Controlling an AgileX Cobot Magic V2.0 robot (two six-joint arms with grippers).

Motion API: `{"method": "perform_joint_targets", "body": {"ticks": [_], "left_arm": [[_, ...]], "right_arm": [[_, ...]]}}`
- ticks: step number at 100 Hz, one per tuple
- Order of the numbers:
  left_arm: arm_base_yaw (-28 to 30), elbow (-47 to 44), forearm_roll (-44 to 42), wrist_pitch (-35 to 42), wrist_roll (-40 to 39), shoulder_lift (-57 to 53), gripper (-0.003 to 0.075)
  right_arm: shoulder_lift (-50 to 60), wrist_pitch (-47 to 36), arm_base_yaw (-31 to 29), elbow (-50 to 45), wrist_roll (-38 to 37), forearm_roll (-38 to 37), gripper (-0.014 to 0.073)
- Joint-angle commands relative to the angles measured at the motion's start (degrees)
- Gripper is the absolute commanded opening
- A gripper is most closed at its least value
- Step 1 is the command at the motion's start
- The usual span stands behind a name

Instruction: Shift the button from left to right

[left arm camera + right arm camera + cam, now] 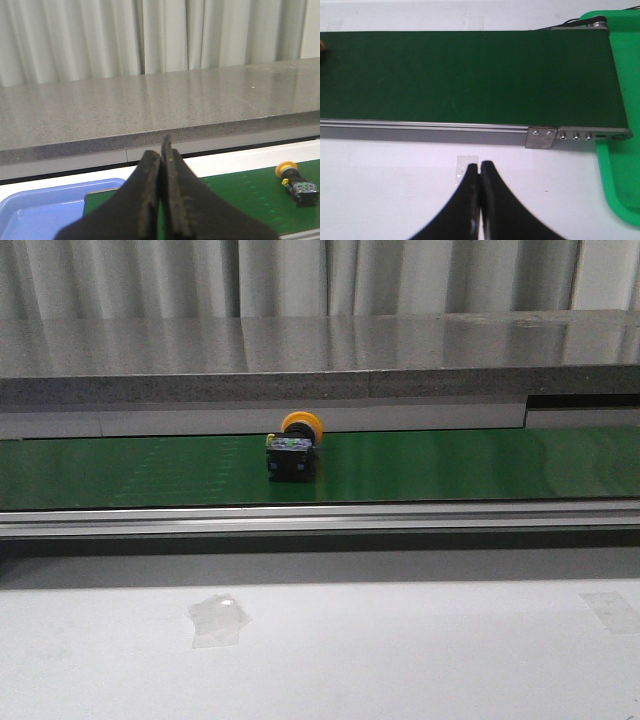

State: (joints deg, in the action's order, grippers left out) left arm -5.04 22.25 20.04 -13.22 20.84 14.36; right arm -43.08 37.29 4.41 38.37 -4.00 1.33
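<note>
The button (292, 448), with a yellow-orange round cap and a black boxy body, lies on its side on the green conveyor belt (120, 470), near the middle of the front view. The left wrist view catches the button (297, 182) far off to one side on the belt. My left gripper (160, 152) is shut with nothing in it, hanging near the belt's left end. Over the white table in front of the belt, my right gripper (479, 165) is shut and empty. Neither gripper appears in the front view.
A blue tray (30, 212) sits at the belt's left end and a green tray (620, 170) at its right end. The belt's metal rail (320, 517) runs along the front. A grey stone ledge (320, 355) stands behind. Clear tape patches (218, 620) lie on the white table.
</note>
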Motion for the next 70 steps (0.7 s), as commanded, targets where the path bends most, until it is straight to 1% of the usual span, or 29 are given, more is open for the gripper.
{"method": "perform_joint_targets", "body": {"ticks": [1, 10, 15, 20, 25, 27, 32, 34, 39, 46, 51, 70], "left_arm": [[-0.3, 1.6, 0.8, 3.7, 0.0, 0.4, -0.002], [-0.3, 1.6, 0.8, 3.7, 0.0, 0.4, -0.002], [-0.3, 1.6, 0.8, 3.7, 0.0, 0.4, -0.002], [-0.3, 1.6, 0.8, 3.7, 0.0, 0.4, -0.002], [-0.3, 1.6, 0.8, 3.7, 0.0, 0.4, -0.002], [-0.3, 1.6, 0.8, 3.7, 0.0, 0.4, -0.002], [-0.3, 1.6, 0.8, 3.7, 0.0, 0.4, -0.002], [-0.3, 1.6, 0.8, 3.7, 0.0, 0.4, -0.002], [-0.3, 1.6, 0.8, 3.7, 0.0, 0.4, -0.002], [-0.3, 1.6, 0.8, 3.7, 0.0, 0.4, -0.002], [-0.3, 1.6, 0.8, 3.7, 0.0, 0.4, -0.002], [-0.3, 1.6, 0.8, 3.7, 0.0, 0.4, -0.002]], "right_arm": [[-0.3, -3.6, 0.0, 2.0, 0.1, 0.5, -0.0065], [-0.3, -3.5, 0.0, 2.0, 0.1, 0.5, -0.0057], [-0.3, -3.5, 0.0, 2.0, 0.1, 0.5, -0.0018], [-0.3, -3.4, 0.0, 2.0, 0.1, 0.5, 0.0049], [-0.3, -3.4, 0.0, 2.0, 0.1, 0.5, 0.016], [-0.3, -3.4, 0.0, 2.0, 0.1, 0.5, 0.0192], [-0.3, -3.4, 0.0, 2.0, 0.1, 0.5, 0.033], [-0.3, -3.4, 0.0, 2.0, 0.1, 0.5, 0.0365], [-0.3, -3.4, 0.0, 2.0, 0.1, 0.4, 0.0489], [-0.3, -3.5, 0.0, 2.0, 0.1, 0.6, 0.0592], [-0.3, -3.5, 0.0, 2.0, 0.1, 1.1, 0.0619], [-0.3, -3.6, 0.0, 2.2, 0.1, 1.9, 0.0612]]}}
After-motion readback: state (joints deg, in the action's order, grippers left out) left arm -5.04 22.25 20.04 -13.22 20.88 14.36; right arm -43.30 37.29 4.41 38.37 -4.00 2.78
